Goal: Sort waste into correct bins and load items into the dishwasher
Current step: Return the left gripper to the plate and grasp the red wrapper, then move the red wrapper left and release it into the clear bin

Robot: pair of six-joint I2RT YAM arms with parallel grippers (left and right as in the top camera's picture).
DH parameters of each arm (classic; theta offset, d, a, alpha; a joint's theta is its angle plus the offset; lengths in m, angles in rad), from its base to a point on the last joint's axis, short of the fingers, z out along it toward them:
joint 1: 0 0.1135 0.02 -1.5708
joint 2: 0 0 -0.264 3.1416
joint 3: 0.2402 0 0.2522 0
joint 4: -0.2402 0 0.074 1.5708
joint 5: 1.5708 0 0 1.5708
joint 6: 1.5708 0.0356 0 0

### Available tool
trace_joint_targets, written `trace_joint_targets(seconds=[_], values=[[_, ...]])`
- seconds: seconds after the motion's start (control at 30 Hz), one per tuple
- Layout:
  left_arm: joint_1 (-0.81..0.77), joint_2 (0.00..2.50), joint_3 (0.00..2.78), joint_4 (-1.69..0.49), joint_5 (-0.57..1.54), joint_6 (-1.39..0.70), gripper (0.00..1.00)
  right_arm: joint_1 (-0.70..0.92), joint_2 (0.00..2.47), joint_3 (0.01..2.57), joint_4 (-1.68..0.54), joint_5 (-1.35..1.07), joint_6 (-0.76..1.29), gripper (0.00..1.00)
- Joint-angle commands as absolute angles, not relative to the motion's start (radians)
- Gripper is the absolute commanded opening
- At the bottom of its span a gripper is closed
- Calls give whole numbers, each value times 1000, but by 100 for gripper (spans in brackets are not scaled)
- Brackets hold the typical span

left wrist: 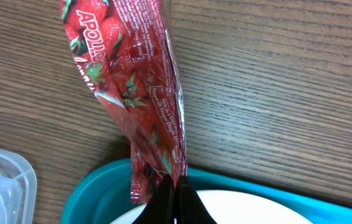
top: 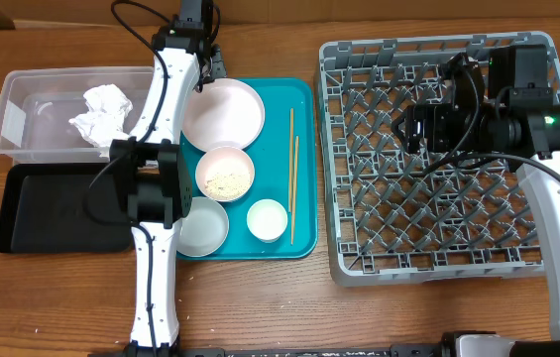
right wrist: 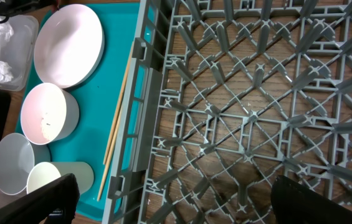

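My left gripper [left wrist: 177,180] is shut on the lower end of the shiny red wrapper [left wrist: 126,68], over the teal tray's far edge; in the overhead view it [top: 208,67] is beside the larger plate [top: 222,111]. The crumpled white napkin [top: 101,114] lies in the clear tub [top: 22,94]. The black tray [top: 52,203] sits in front of the tub. A smaller pinkish dish [top: 225,174] holds rice grains. The grey bowl [top: 203,226], the cup [top: 267,219] and the chopsticks [top: 293,174] lie on the teal tray. My right gripper [right wrist: 185,196] is open and empty above the grey dish rack [top: 428,258].
The teal tray [top: 304,233] lies between the bins and the rack. My left arm stretches across the tray's left side and partly covers the tub and the black tray. Bare wooden table runs along the front edge.
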State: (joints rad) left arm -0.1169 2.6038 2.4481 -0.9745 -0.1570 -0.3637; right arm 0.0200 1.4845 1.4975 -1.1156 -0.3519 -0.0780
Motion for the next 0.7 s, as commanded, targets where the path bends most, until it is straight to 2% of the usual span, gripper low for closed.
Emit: trace_joint_targets(seconds=[0.0,0.33,0.53,0.67], values=[[-113,2617,2466,-999,-155,-342,4,17,1484,1493,-1110,-361,-76,100],[-112,2452,2654,-1205,-81,-258,4,17,1484,1493,-1109,-361,-76,100],[-104,2305,2658,-1365,-60,-260,4,17,1484,1493,-1110,-361,-76,100],[-52,2214,2658,-1495,-105,-342,4,17,1484,1493,-1109,-361,-76,100]])
